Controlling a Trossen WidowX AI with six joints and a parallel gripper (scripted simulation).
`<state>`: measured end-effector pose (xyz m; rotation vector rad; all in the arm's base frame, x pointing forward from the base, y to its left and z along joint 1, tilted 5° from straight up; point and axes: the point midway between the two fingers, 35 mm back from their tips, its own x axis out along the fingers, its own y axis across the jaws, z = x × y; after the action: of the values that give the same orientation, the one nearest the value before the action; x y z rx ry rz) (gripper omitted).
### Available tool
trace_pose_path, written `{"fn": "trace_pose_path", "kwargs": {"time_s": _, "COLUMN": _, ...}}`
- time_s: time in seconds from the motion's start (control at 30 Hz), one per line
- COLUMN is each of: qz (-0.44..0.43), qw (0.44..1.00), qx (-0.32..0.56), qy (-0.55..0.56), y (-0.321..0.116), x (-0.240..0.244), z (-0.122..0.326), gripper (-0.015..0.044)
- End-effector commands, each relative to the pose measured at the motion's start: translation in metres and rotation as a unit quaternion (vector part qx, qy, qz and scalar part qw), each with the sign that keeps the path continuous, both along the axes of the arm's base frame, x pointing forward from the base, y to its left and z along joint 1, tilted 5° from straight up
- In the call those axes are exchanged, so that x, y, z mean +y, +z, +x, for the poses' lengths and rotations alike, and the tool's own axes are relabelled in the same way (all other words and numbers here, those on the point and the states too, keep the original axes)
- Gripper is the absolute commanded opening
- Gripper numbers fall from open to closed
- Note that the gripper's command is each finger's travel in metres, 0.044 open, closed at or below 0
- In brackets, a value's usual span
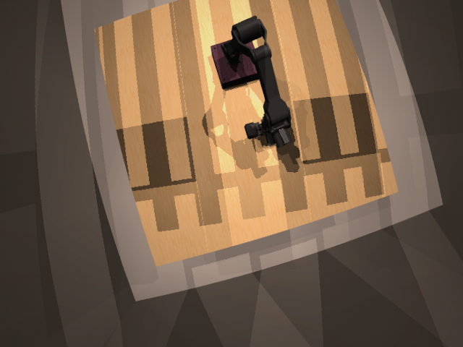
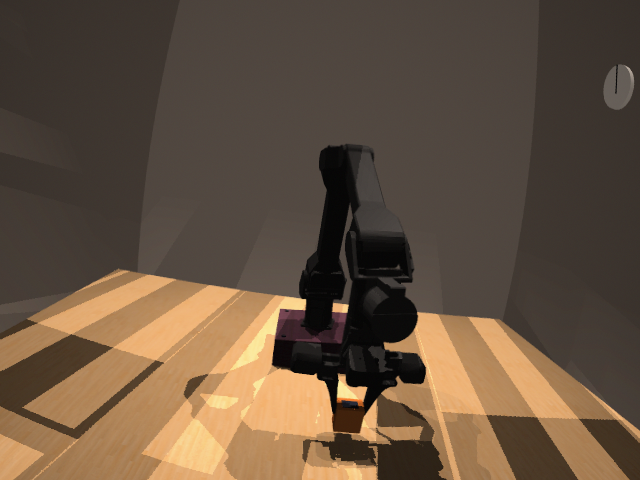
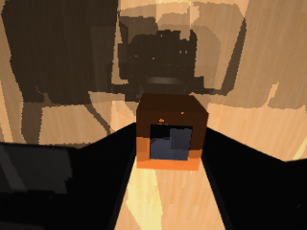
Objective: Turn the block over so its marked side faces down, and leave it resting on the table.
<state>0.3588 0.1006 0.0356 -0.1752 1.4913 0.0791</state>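
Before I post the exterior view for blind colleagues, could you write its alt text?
Black robot gripper closed on an orange block, dark square mark facing up, above a striped-looking wooden table; its black arm rises from a purple base.

"See anything in the black two-fingered gripper (image 1: 267, 135) (image 2: 349, 411) (image 3: 171, 131)?"

"Yes, a small orange block (image 2: 347, 421) (image 3: 172, 144), pinched from both sides with a dark patch on top."

"And behind?"

"See a plum-coloured, box-shaped base (image 1: 225, 76) (image 2: 284, 330) on the striped-looking wooden table (image 1: 243, 231) (image 2: 103, 444) (image 3: 269, 134). High on the right, notice a pale round disc (image 2: 623, 95)."
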Motion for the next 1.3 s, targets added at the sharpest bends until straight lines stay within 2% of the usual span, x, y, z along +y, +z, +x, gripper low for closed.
{"fn": "trace_pose_path", "kwargs": {"time_s": 0.0, "qz": 0.002, "qw": 1.0, "qx": -0.005, "qy": -0.001, "y": 0.008, "x": 0.001, "z": 0.002, "gripper": 0.0}}
{"fn": "trace_pose_path", "kwargs": {"time_s": 1.27, "qz": 0.043, "qw": 0.966, "qx": -0.256, "qy": 0.016, "y": -0.001, "x": 0.0, "z": -0.002, "gripper": 0.0}}
